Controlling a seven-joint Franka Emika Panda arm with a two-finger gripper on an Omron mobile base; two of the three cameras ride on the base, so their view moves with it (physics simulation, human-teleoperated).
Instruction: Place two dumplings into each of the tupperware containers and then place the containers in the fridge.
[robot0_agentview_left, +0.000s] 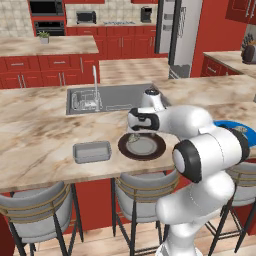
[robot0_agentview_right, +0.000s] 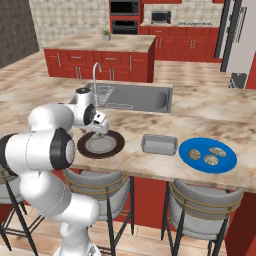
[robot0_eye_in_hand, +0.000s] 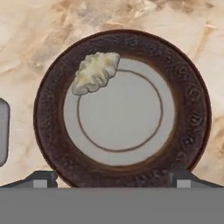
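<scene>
One dumpling (robot0_eye_in_hand: 96, 72) lies on the upper left rim of a round dark-brown plate (robot0_eye_in_hand: 192, 118), ahead and to the left of my gripper (robot0_eye_in_hand: 113, 181). The gripper is open, its tips wide apart with nothing between them. It hangs just above that plate (robot0_agentview_left: 150, 152) in the left base view, gripper (robot0_agentview_left: 134, 134), and in the right base view, gripper (robot0_agentview_right: 98, 131). One tupperware container (robot0_agentview_left: 92, 151) sits left of the plate, another (robot0_agentview_right: 160, 144) right of it. Three dumplings (robot0_agentview_right: 211, 160) rest on a blue plate (robot0_agentview_right: 190, 145). The fridge (robot0_agentview_left: 180, 35) stands at the far right.
A sink (robot0_agentview_left: 120, 95) with a faucet (robot0_agentview_left: 95, 82) is set into the counter behind the plate. Stools (robot0_agentview_left: 37, 205) stand under the counter's front edge. My own arm hides part of the blue plate (robot0_agentview_left: 235, 126) in the left base view.
</scene>
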